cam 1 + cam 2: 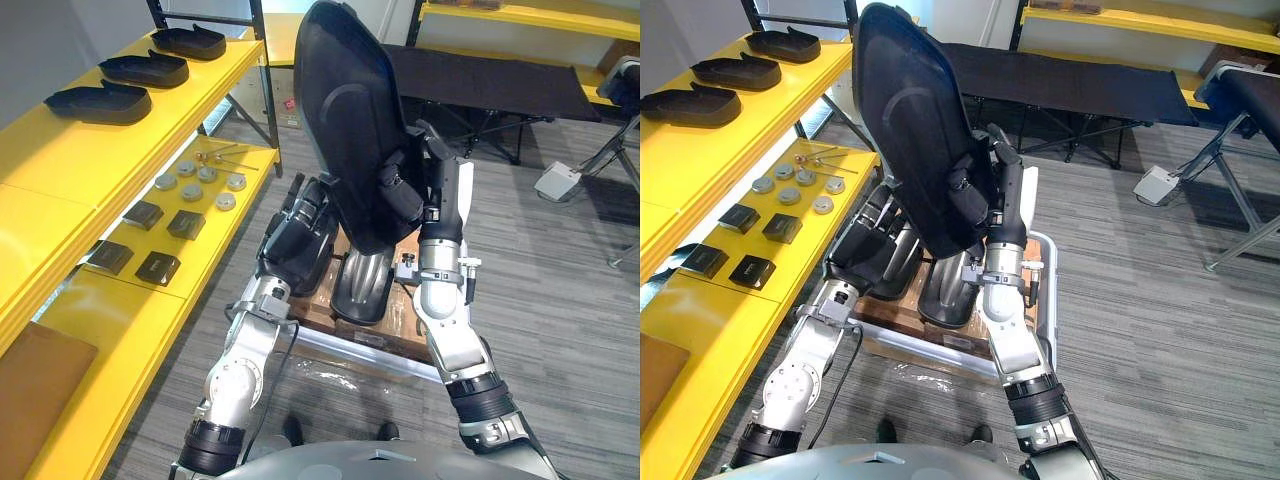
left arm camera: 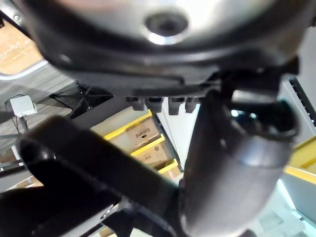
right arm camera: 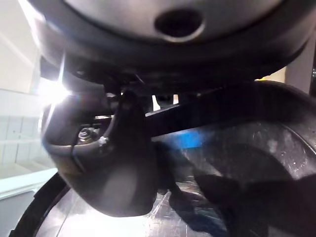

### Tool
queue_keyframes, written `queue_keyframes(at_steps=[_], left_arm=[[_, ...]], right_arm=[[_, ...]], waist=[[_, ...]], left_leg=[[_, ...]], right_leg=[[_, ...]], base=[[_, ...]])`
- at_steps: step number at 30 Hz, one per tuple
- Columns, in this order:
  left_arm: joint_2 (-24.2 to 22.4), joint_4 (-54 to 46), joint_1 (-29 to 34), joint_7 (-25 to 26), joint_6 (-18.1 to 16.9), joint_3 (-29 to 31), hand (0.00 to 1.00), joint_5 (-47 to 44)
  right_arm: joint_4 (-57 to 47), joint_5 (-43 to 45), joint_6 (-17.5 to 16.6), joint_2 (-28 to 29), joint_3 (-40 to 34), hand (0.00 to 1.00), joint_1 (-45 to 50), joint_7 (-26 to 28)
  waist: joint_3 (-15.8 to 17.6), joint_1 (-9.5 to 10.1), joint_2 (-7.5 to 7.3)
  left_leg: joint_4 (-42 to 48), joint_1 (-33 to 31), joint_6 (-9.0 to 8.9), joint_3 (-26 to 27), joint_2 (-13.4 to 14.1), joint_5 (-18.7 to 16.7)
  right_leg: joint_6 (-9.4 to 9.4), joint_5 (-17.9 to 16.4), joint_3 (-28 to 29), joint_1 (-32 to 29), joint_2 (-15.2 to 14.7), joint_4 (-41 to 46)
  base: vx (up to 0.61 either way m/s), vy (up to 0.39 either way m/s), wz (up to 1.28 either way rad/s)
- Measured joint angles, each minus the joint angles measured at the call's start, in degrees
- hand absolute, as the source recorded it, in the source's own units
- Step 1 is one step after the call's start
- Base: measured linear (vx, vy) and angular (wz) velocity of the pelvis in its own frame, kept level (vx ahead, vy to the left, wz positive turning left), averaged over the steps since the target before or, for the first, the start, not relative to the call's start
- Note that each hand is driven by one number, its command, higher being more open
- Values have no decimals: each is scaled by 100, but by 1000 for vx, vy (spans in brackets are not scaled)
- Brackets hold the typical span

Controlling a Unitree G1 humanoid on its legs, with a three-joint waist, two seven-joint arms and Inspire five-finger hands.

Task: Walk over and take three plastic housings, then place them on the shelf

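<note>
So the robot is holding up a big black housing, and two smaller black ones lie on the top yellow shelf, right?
Not quite. The left eye view shows three on the top yellow shelf, not two: a near one, a middle one and a far one. The rest holds: the right hand holds up the big black housing.

A big black housing [image 1: 910, 110] stands tilted at 12 o'clock. The right hand [image 1: 975, 195] grips its 4 o'clock edge; the left hand [image 1: 865, 255] sits at its 7 o'clock. Three smaller housings [image 1: 680, 105] lie on the yellow shelf [image 1: 720, 140] at 10 o'clock.
</note>
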Motion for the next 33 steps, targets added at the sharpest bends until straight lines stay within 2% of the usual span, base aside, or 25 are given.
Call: queue_keyframes(at_steps=[8, 12, 15, 16, 21, 25, 28, 31, 33], left_arm=[[-28, -1, -125, -49, -258, -15, 100, -624], [-39, -104, -208, -62, -463, 8, 100, -777], [-157, -262, -213, 16, -742, 29, 100, -786], [-194, -268, -213, 85, -865, 34, 100, -764], [-273, -249, -202, 1207, -1672, 202, 100, -56], [-302, -157, -174, 1266, -1911, 462, 100, 171], [-301, -154, -123, 1245, -1894, 466, 100, 695], [-285, -59, -122, 1158, -1531, 369, 100, 1521], [-283, 54, -122, 1071, -1389, 220, 100, 1732]], right_arm=[[70, -7, 15, 11, 266, 0, 3, -573], [70, 36, 21, 103, 242, 0, 19, -674], [68, 47, 20, 188, 199, 0, 63, -740], [67, 50, 20, 206, 198, 0, 87, -756], [30, 60, 20, 353, 149, 0, 125, -909], [-137, 278, 21, 361, 120, 0, 125, -908], [-140, 285, 20, 378, 117, 0, 125, -767], [-140, 286, 18, 410, 180, 0, 125, -535], [-140, 285, 18, 411, 254, 0, 125, -414]], waist=[[-34, 5, -11], [-35, 4, -12], [-37, 4, -15], [-38, 5, -17], [-39, 3, -19], [-48, 7, -33], [-78, 6, -79], [-84, 7, -89], [-84, 5, -89]], left_leg=[[0, 10, 3, -6, -1, 5], [0, 19, 3, -6, 0, 5], [-6, 31, 3, -6, 2, 5], [-10, 37, 3, -6, 2, 5], [-98, 90, -1, -1, 10, 35], [-105, 94, -1, -1, 10, 35], [-111, 99, -1, 3, 8, 35], [-113, 107, -1, 9, 5, 35], [-113, 111, -1, 14, 6, 35]], right_leg=[[-3, 4, -11, 16, 22, 0], [-3, 4, -11, 25, 24, 0], [-3, 3, -3, 31, 25, 0], [-3, 3, -2, 35, 26, 0], [-5, 2, 17, 39, 44, 0], [-5, 2, 15, 39, 45, 1], [-4, 3, 15, 39, 45, 1], [-4, 3, 18, 42, 42, 1], [-5, 2, 23, 42, 43, 1]], base=[[0, 0, 0], [0, 0, 0], [0, 0, 0], [0, 0, 0], [-11, 2, -2], [0, 0, 0], [0, 0, 0], [0, 0, 0], [0, 0, 0]])
